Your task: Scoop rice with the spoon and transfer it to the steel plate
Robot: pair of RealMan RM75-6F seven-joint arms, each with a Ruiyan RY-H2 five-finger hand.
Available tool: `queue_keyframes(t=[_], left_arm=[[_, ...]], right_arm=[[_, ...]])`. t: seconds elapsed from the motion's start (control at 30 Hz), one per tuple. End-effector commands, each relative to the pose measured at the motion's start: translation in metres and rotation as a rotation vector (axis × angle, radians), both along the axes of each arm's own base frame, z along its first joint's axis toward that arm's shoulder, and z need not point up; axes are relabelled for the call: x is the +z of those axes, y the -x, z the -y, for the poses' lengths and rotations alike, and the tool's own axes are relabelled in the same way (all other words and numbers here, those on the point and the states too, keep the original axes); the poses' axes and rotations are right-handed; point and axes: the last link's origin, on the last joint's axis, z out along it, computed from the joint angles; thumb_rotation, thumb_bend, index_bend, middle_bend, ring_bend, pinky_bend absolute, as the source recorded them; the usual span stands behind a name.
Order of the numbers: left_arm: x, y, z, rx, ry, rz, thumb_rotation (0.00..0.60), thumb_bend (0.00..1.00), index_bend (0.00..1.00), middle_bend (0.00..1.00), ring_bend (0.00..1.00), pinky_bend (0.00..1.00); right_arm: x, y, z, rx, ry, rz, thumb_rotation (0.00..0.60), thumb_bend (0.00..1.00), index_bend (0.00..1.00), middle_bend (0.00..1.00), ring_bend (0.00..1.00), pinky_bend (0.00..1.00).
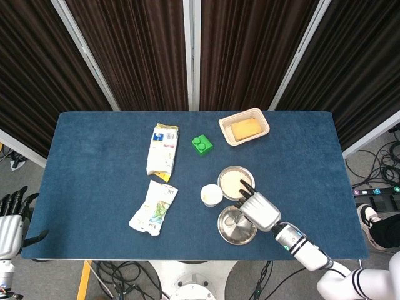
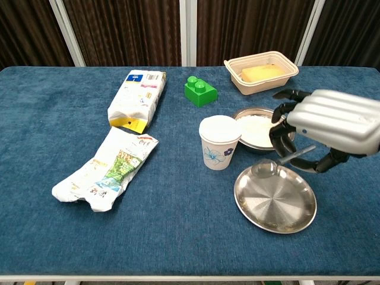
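Rice (image 2: 256, 129) sits in the steel bowl (image 2: 248, 113) just behind the steel plate (image 2: 275, 199), beside the flowered paper cup (image 2: 218, 142). The spoon (image 2: 278, 164) is pinched in the fingers (image 2: 279, 133) of the right hand (image 2: 323, 132), its handle running back to the right into the grip and its bowl pointing left, low over the plate's far-left rim; whether it carries any rice I cannot tell. So the bowl of rice lies behind the spoon tip, close by, and the next scoop looks like a short swing that way. The left hand (image 1: 11, 215) hangs off the counter (image 1: 94, 187) edge, well apart, fingers spread and empty.
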Motion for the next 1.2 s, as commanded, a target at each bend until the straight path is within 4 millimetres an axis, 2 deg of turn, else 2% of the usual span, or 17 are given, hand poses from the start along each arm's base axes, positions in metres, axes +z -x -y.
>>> queue_keyframes(t=[0.03, 0.17, 0.33, 0.53, 0.63, 0.7, 0.87, 1.03, 1.2], left_arm=[[0.000, 0.000, 0.000, 0.001, 0.000, 0.001, 0.600, 0.16, 0.23, 0.14, 0.07, 0.05], [-0.001, 0.001, 0.000, 0.002, 0.004, 0.004, 0.600, 0.16, 0.23, 0.14, 0.07, 0.05], [-0.001, 0.001, 0.000, 0.002, 0.000, 0.006, 0.600, 0.16, 0.23, 0.14, 0.07, 0.05], [-0.002, 0.003, 0.002, 0.008, 0.003, 0.009, 0.600, 0.16, 0.23, 0.14, 0.07, 0.05], [-0.003, 0.003, 0.002, 0.003, 0.003, 0.012, 0.600, 0.16, 0.23, 0.14, 0.07, 0.05], [-0.003, 0.003, 0.001, 0.000, 0.002, 0.012, 0.600, 0.16, 0.23, 0.14, 0.07, 0.05], [-0.004, 0.002, -0.001, -0.007, 0.007, 0.014, 0.600, 0.16, 0.23, 0.14, 0.07, 0.05], [-0.007, 0.001, -0.005, -0.016, 0.016, 0.018, 0.600, 0.16, 0.23, 0.14, 0.07, 0.05], [-0.009, -0.001, -0.007, -0.025, 0.022, 0.017, 0.600, 0.16, 0.23, 0.14, 0.07, 0.05]], right_arm=[[-0.012, 0.008, -0.009, 0.000, -0.010, 0.013, 0.600, 0.35, 0.64, 0.55, 0.20, 0.00], [-0.022, 0.011, -0.014, 0.021, -0.008, 0.011, 0.600, 0.34, 0.60, 0.53, 0.18, 0.00], [-0.031, 0.010, -0.015, 0.030, 0.000, 0.008, 0.600, 0.33, 0.50, 0.46, 0.14, 0.00], [-0.021, 0.011, -0.016, 0.013, 0.038, 0.022, 0.600, 0.33, 0.36, 0.39, 0.11, 0.00], [-0.005, 0.016, -0.017, -0.037, 0.077, 0.049, 0.600, 0.33, 0.33, 0.37, 0.11, 0.00], [0.012, 0.021, -0.016, -0.081, 0.121, 0.080, 0.600, 0.33, 0.31, 0.35, 0.11, 0.00], [0.066, 0.041, -0.017, -0.214, 0.286, 0.181, 0.600, 0.33, 0.24, 0.28, 0.10, 0.00], [0.116, 0.064, -0.034, -0.363, 0.398, 0.266, 0.600, 0.33, 0.08, 0.13, 0.00, 0.00], [0.146, 0.079, -0.056, -0.449, 0.460, 0.317, 0.600, 0.33, 0.03, 0.08, 0.00, 0.00]])
